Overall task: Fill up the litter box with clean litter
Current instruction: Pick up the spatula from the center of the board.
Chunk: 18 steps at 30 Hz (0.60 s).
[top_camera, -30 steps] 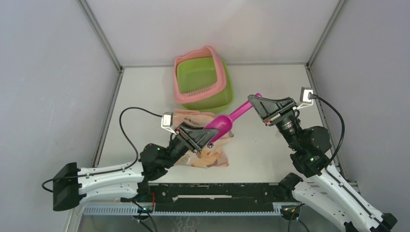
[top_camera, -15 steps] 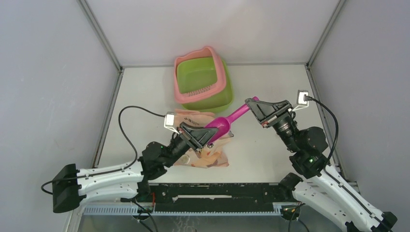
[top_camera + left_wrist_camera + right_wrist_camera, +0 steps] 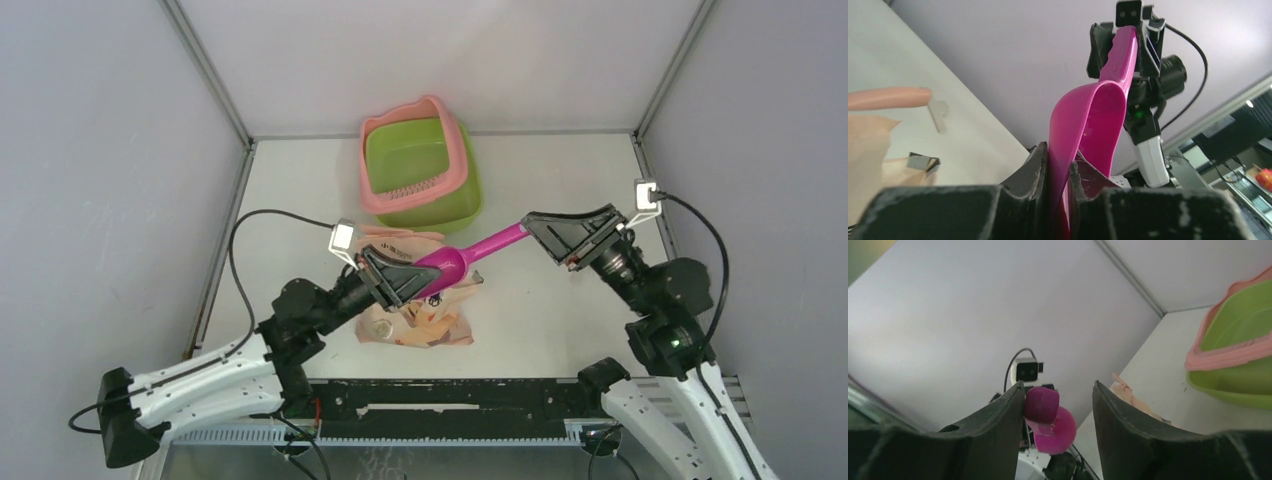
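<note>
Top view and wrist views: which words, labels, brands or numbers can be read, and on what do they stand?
No text is readable.
Peach-pink printed bag: dark print, too small and blurred to read.
Pink-rimmed lime-green plastic litter box: no lettering visible.
Magenta plastic scoop: no lettering visible.

Up close, the right gripper (image 3: pixel 1058 387), dark fingers (image 3: pixel 998 435) parted. Against the finger at the left of the view, the rounded handle end of a magenta scoop (image 3: pixel 1040 405), clear of the other finger. Beyond it the bowl, perhaps gripped by the far arm, too dim to tell. Behind, a small wrist camera (image 3: pixel 1028 371). At far right on the pale table (image 3: pixel 1158 372), the litter box (image 3: pixel 1243 347), pink rim over lime-green basin; near it a peach bag (image 3: pixel 1129 391).
</note>
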Each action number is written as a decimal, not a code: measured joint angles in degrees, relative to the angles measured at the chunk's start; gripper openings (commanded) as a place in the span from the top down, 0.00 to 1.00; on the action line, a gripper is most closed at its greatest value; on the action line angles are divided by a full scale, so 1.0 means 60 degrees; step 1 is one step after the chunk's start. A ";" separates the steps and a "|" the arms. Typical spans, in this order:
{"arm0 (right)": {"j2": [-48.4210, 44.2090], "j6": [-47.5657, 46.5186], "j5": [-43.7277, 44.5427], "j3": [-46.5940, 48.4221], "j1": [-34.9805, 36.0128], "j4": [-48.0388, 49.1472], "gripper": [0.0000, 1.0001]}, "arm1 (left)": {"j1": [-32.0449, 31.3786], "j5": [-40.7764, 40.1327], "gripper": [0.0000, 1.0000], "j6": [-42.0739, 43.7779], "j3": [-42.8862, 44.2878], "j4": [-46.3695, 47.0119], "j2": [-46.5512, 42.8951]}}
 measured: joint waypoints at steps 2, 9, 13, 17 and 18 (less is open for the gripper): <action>0.0266 -0.0051 -0.1508 0.0852 -0.0984 -0.0630 0.29 | 0.0095 0.0386 0.99 0.0091 0.0415 -0.0750 -0.0291; 0.1392 -0.0583 -0.6324 0.2273 -0.2998 -0.2397 0.07 | 0.0200 0.1435 0.98 0.0703 0.1840 -0.3734 -0.0933; 0.1523 -0.1027 -0.7399 0.2189 -0.2929 -0.3730 0.10 | 0.0189 0.2124 0.98 0.0933 0.2135 -0.4900 -0.0892; 0.1541 -0.1188 -0.7909 0.2175 -0.2739 -0.4313 0.22 | 0.0189 0.2565 0.98 0.1071 0.2251 -0.5442 -0.0765; 0.1555 -0.1239 -0.8000 0.2175 -0.2659 -0.4495 0.24 | 0.0193 0.2623 0.98 0.1086 0.2251 -0.5552 -0.0739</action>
